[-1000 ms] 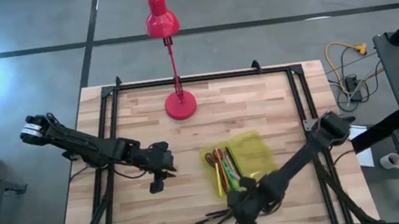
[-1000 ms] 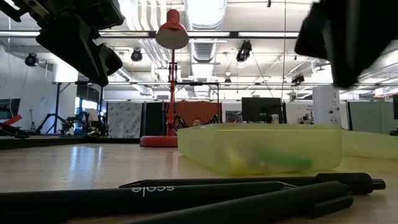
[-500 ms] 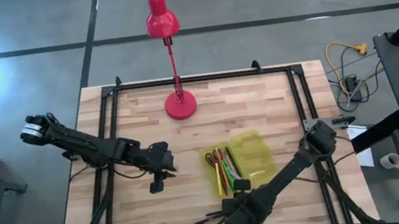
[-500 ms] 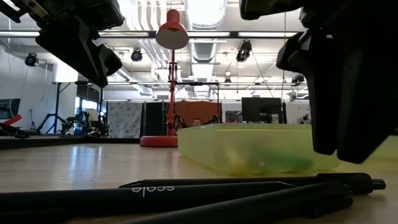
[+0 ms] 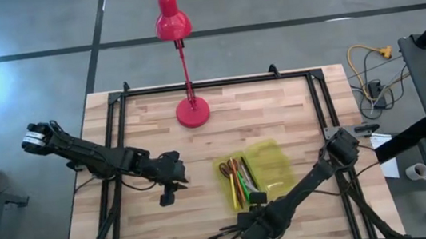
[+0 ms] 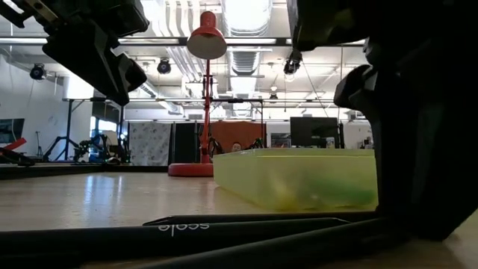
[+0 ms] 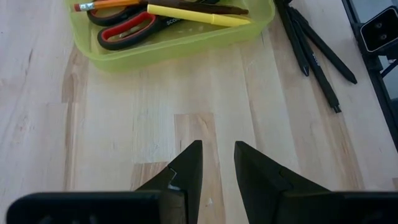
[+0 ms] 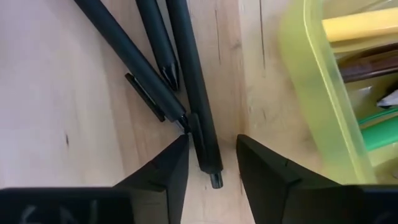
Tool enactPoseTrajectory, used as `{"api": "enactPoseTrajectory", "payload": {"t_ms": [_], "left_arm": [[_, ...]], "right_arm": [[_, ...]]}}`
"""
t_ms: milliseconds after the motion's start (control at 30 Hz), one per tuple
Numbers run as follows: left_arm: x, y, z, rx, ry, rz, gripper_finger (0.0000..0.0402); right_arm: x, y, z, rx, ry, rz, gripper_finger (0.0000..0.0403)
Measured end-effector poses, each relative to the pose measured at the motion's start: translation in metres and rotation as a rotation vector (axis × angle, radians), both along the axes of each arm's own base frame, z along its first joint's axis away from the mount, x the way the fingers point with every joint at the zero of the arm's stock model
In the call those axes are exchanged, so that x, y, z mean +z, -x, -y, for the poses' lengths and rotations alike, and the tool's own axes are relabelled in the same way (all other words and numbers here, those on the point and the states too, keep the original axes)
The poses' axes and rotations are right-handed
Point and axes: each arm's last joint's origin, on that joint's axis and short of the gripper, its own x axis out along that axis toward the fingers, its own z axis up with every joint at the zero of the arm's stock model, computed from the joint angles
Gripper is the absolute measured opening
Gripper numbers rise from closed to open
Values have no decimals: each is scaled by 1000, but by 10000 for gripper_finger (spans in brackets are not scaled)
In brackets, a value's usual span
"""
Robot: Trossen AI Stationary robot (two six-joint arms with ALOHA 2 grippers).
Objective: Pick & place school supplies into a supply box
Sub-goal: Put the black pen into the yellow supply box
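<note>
Down at the worktop [image 5: 276,104]'s near edge, the right claw [image 8: 211,152] hovers low over three black pens [image 8: 180,74], its fingers [image 8: 168,171] parted with the end of one pen between them, not yet clamped. In the high view the pens [image 5: 227,232] lie fanned at about seven o'clock from the supply box [image 5: 270,161], their long axes running roughly eight to two o'clock. The open box holds red-handled scissors [image 7: 127,34], a yellow marker [image 7: 199,14] and an orange pencil [image 7: 109,5], all lying along its length. The left claw [image 7: 217,155] waits above bare wood at nine o'clock from the box, fingers narrowly apart, holding nothing. A red lamp [image 5: 189,110] stands at twelve o'clock.
</note>
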Motion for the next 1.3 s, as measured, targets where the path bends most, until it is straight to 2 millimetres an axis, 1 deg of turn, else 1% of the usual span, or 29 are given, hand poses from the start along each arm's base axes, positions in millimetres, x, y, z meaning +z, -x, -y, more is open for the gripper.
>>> {"api": "enactPoseTrajectory", "payload": {"t_ms": [167, 467, 533, 700, 767, 833, 967, 1033, 1133, 1200, 1267, 1300], "left_arm": [[0, 0, 0, 0, 0, 0, 77], [0, 0, 0, 4, 3, -1, 77], [0, 0, 0, 13, 12, -4, 77], [0, 0, 0, 16, 14, -4, 77], [0, 0, 0, 16, 14, -5, 77], [0, 0, 0, 16, 14, -5, 77], [0, 0, 0, 16, 14, -5, 77], [0, 0, 0, 16, 14, -5, 77], [0, 0, 0, 16, 15, -4, 77], [0, 0, 0, 16, 15, -4, 77], [0, 0, 0, 17, 14, -4, 77], [0, 0, 0, 17, 15, -4, 77]], "right_arm": [[-4, 0, 3, -7, -47, -25, 98], [-5, 1, 3, -53, -103, -59, 22], [-3, 2, 2, -65, -139, -78, 18], [5, 8, -11, -61, -189, -98, 17], [12, 13, -15, -84, -194, -113, 16], [24, 19, -17, -132, -184, -102, 15], [52, 34, -15, -316, -139, -30, 15], [66, 43, -12, -457, -124, 9, 14], [87, 57, -4, -716, -127, 77, 14], [92, 62, 7, -917, -140, 96, 14], [89, 61, 17, -1060, -152, 121, 14], [86, 59, 21, -1104, -164, 132, 14]]}}
